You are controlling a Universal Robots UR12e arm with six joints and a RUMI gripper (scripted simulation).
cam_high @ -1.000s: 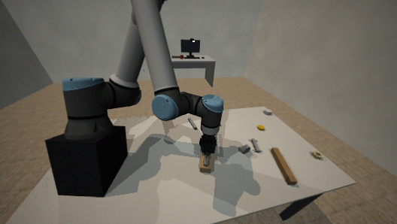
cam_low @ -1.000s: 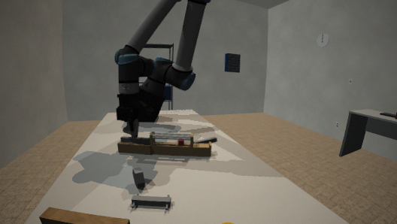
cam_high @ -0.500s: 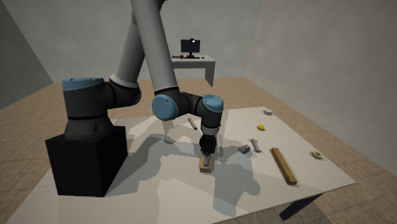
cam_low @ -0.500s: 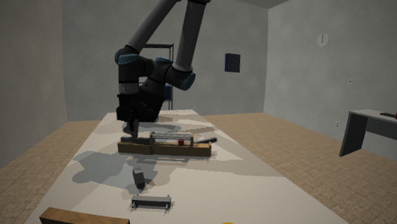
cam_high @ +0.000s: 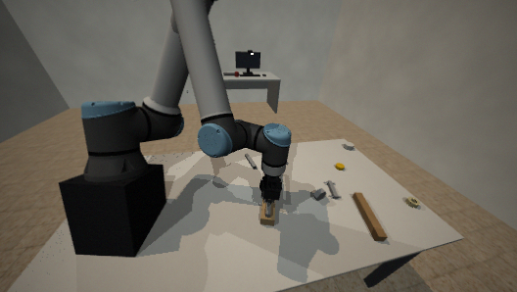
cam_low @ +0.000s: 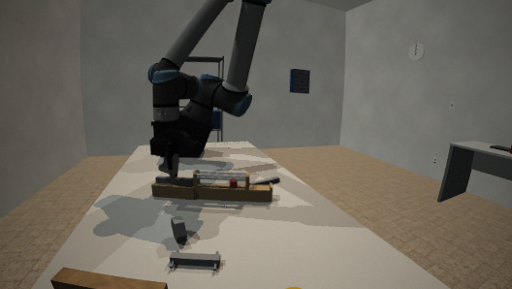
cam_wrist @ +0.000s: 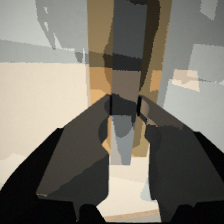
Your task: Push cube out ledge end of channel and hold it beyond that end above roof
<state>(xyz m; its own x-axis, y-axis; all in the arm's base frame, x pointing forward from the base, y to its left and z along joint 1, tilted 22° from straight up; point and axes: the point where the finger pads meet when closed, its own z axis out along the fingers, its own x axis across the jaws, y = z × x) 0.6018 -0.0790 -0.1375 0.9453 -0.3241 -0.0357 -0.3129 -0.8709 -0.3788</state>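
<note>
Gripper [cam_high: 269,201] [cam_low: 174,179] [cam_wrist: 123,96] was clamped on grey bar [cam_high: 268,211] [cam_low: 183,182] [cam_wrist: 129,30].
Exterior view: cube [cam_low: 233,183] needed a slow, level push toward 3 o'clock.

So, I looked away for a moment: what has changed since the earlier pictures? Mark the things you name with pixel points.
Nothing has visibly moved, been gripped or let go. The gripper [cam_high: 268,200] [cam_low: 173,178] [cam_wrist: 123,96] is still shut on the gray bar [cam_high: 268,211] [cam_low: 183,182] [cam_wrist: 130,35]; the red cube [cam_low: 233,183] still sits inside the channel [cam_high: 267,222] [cam_low: 223,194] [cam_wrist: 100,40].
</note>
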